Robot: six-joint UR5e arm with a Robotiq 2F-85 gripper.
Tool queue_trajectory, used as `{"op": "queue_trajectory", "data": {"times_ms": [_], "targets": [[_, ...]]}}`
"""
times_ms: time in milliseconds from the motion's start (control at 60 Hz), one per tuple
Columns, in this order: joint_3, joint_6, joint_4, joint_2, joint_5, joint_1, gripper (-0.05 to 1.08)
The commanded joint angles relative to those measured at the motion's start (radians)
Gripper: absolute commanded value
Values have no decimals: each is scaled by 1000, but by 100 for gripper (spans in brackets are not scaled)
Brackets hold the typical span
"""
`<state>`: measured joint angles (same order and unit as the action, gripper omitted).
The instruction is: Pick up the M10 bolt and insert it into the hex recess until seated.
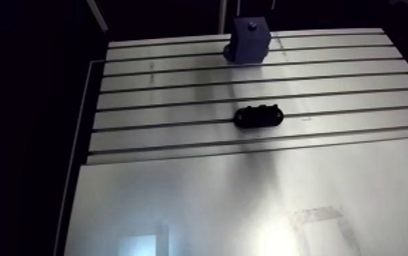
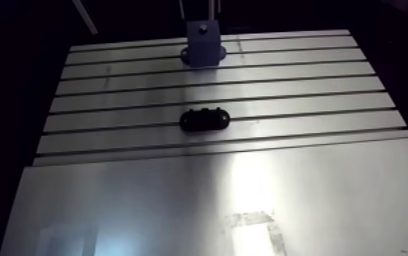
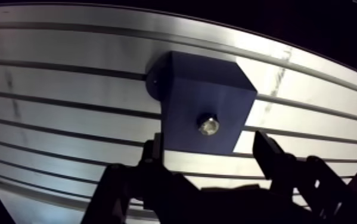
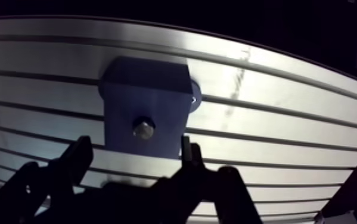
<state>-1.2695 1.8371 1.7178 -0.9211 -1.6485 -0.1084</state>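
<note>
A dark blue block stands on the slotted table near its far edge, also seen in the arm view as the blue block. A metal bolt sits in the block's top face with its head showing; in the arm view the bolt is a small dark dot. My gripper hangs above the block, open, its two dark fingers spread to either side of the bolt with nothing held between them. The gripper does not show in the arm view.
A black oblong part lies on the slotted table at mid-depth. Nearer the camera a smooth metal plate covers the table, with a pale tape mark on it. The table's left edge drops into darkness.
</note>
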Motion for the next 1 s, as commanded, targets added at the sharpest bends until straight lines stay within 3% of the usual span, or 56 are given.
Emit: {"op": "queue_trajectory", "data": {"times_ms": [17,200,1000], "targets": [[-59,-88,100,-20,26,0,40],[-90,-88,142,-43,27,-9,47],[-115,-105,141,-54,26,-16,47]]}}
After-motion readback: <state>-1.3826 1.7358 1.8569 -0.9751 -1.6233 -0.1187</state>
